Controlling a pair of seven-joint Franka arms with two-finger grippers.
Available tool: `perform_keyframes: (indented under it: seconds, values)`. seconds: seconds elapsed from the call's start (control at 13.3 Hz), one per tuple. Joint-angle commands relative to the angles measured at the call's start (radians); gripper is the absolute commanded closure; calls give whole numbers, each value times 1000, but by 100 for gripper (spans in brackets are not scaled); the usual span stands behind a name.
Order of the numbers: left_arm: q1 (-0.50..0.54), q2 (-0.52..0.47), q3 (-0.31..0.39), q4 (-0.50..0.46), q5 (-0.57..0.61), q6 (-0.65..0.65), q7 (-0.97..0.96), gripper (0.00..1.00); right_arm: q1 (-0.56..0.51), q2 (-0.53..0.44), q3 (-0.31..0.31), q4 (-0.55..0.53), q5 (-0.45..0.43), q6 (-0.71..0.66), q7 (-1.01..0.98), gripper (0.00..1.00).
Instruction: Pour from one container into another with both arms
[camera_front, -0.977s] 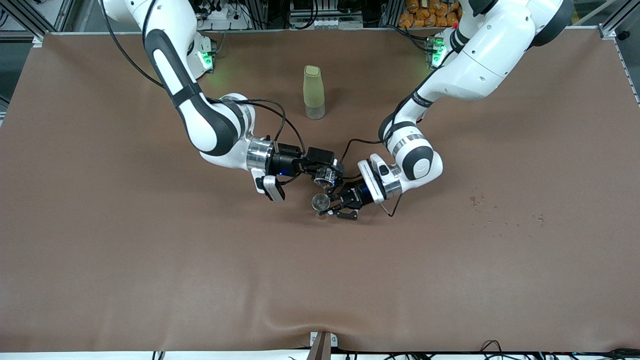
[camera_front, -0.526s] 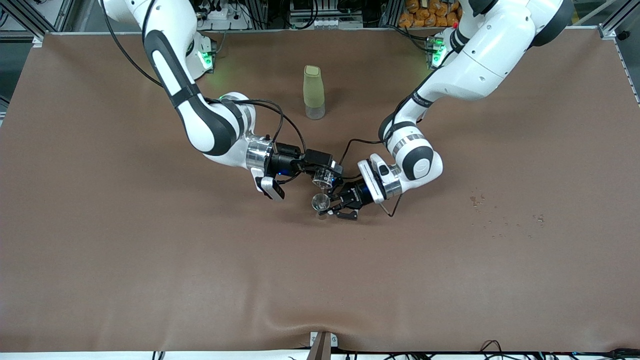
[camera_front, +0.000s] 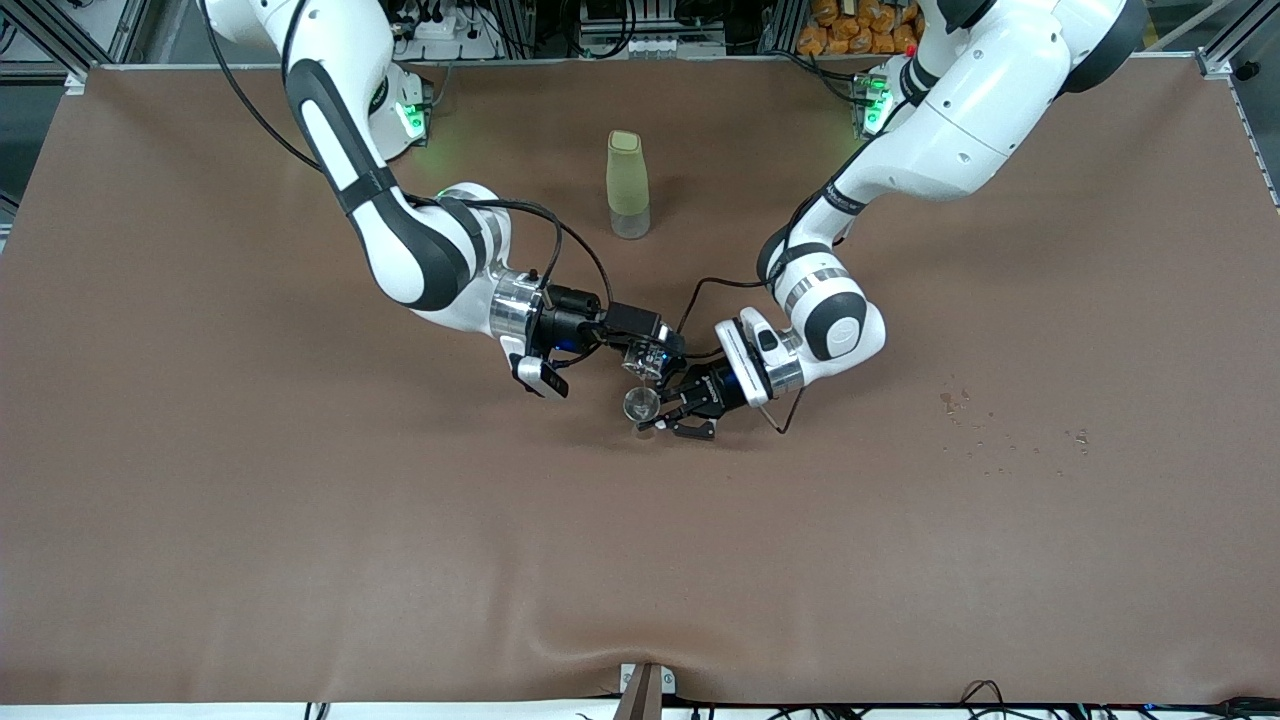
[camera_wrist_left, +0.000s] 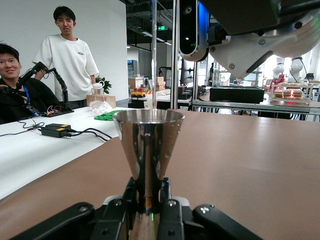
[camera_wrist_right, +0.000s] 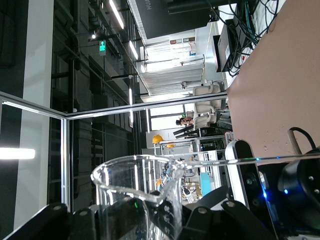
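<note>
Two grips meet mid-frame: right gripper (camera_front: 648, 358) jaws clamp a tipped glass beaker (camera_wrist_right: 137, 200) above the metal cup (camera_wrist_left: 148, 142), which left gripper (camera_front: 668, 420) jaws pinch upright above the tabletop (camera_front: 300, 520) to catch the pour.

Whole table (camera_front: 300, 560) is being viewed from high cam facing arms. Each wrist cam is sitting close behind its tool: jigger (camera_wrist_left: 148, 145) w/ left, beaker (camera_wrist_right: 137, 200) w/ right; both shared w/ front.

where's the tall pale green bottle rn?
In the front view the tall pale green bottle stands upright on the brown table, between the two arms' bases and farther from the camera than the right gripper and left gripper.
</note>
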Motion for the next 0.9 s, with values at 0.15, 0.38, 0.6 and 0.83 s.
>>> perform_keyframes:
  seconds: [0.15,0.38,0.6,0.83]
  values:
    - [-2,18,-8,15,-18,11,158,100,38,-67,-9,-43,45,93,23,100]
    - [-2,18,-8,17,-20,11,158,100,41,-71,-9,-42,46,106,40,100]
    - [-2,18,-8,17,-20,11,158,100,41,-71,-9,-42,46,106,40,100]
    - [-2,18,-8,15,-18,11,158,100,40,-70,-9,-43,49,103,57,100]
